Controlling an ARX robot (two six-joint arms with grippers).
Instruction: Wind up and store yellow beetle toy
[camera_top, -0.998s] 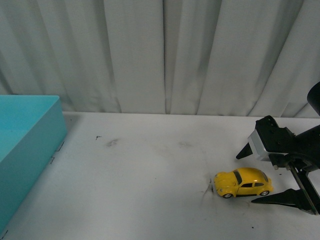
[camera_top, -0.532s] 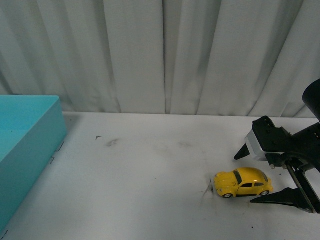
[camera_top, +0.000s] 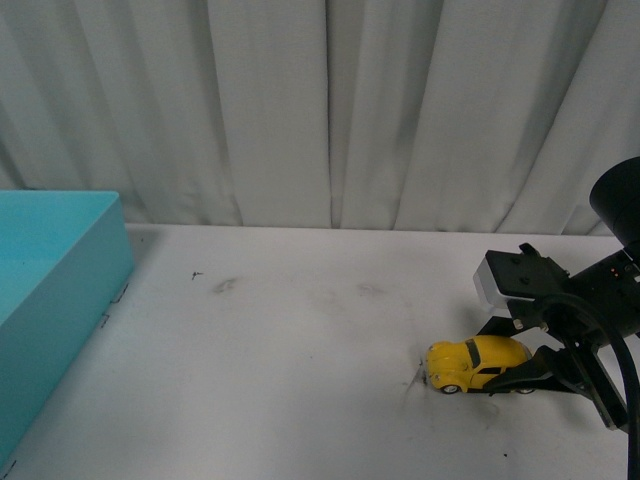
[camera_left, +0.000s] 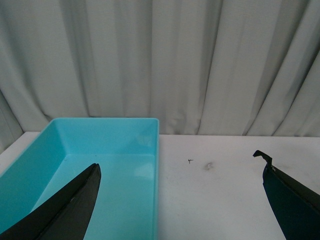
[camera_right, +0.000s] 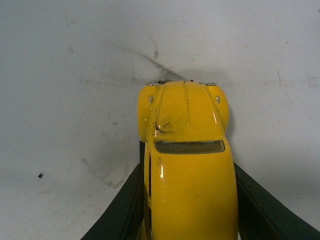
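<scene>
The yellow beetle toy stands on the white table at the right, its nose pointing left. My right gripper is shut on the yellow beetle toy, one black finger on each flank. Seen from the right wrist, the toy fills the gap between the two fingers, with its bonnet and windscreen sticking out past them. My left gripper hangs open with nothing in it, over the table beside the turquoise box.
The turquoise open box stands at the table's left edge. A white curtain closes off the far side. Dark scuff marks dot the white tabletop.
The right gripper has closed on the toy's flanks; a second ago its fingers stood wide apart. The toy stays where it was.
</scene>
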